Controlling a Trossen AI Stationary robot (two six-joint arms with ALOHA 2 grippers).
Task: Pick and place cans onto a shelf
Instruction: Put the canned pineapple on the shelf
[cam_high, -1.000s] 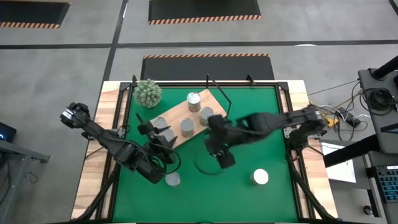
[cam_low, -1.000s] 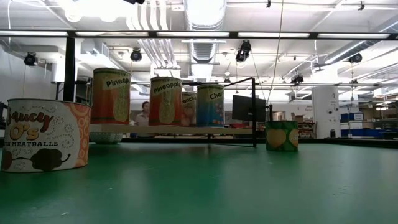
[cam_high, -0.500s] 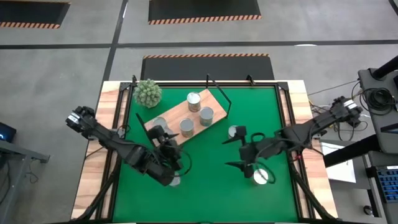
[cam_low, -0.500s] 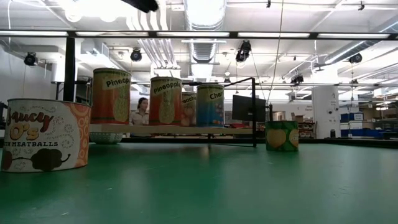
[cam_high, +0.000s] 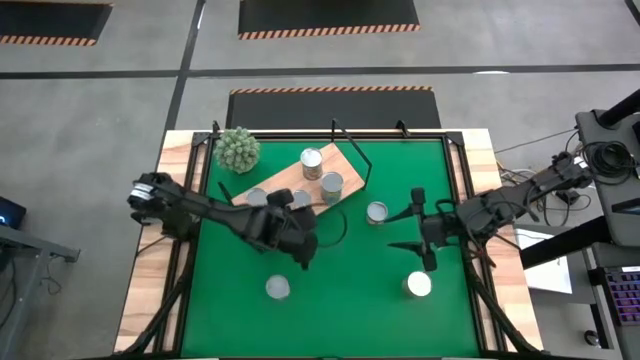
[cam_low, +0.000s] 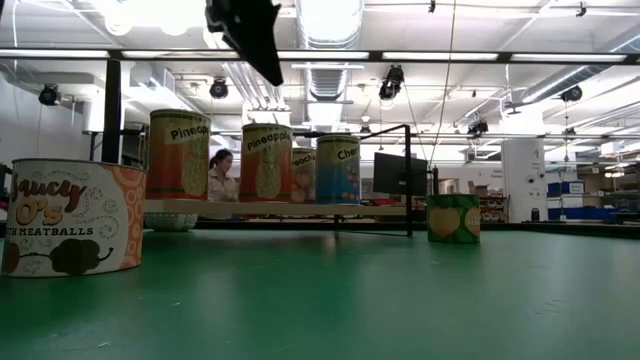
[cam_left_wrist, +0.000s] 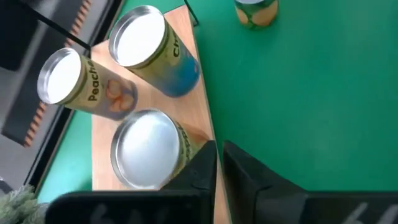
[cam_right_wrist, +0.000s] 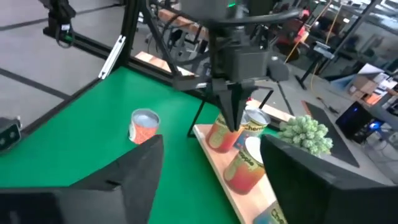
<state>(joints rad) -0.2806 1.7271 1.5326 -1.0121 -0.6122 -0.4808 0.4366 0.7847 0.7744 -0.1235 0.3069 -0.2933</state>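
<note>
The shelf (cam_high: 285, 178) is a wood-grain board lying slantwise at the far left of the green mat. Several cans stand on it (cam_high: 312, 162) (cam_left_wrist: 144, 148) (cam_low: 180, 155). Three more cans stand on the mat: one right of the shelf (cam_high: 377, 212), one near left (cam_high: 278, 288) and one near right (cam_high: 418, 284). My left gripper (cam_high: 305, 232) (cam_left_wrist: 219, 163) is shut and hangs high over the shelf's near edge (cam_low: 272, 75), holding nothing. My right gripper (cam_high: 410, 224) (cam_right_wrist: 211, 142) stands open right of the middle can, with nothing between its fingers.
A spiky green plant (cam_high: 239, 148) stands at the far left corner, by the shelf's end. A black wire frame (cam_high: 350, 160) rises at the shelf's right end. Bare mat (cam_high: 345, 300) lies between the two near cans. A person (cam_low: 220, 172) shows in the room behind.
My left gripper has left the near-left can and gone toward the right, up to the shelf's near edge; that can stands uncovered. My right gripper has drawn away from the shelf toward the table's right edge, passing by the near-right can.
</note>
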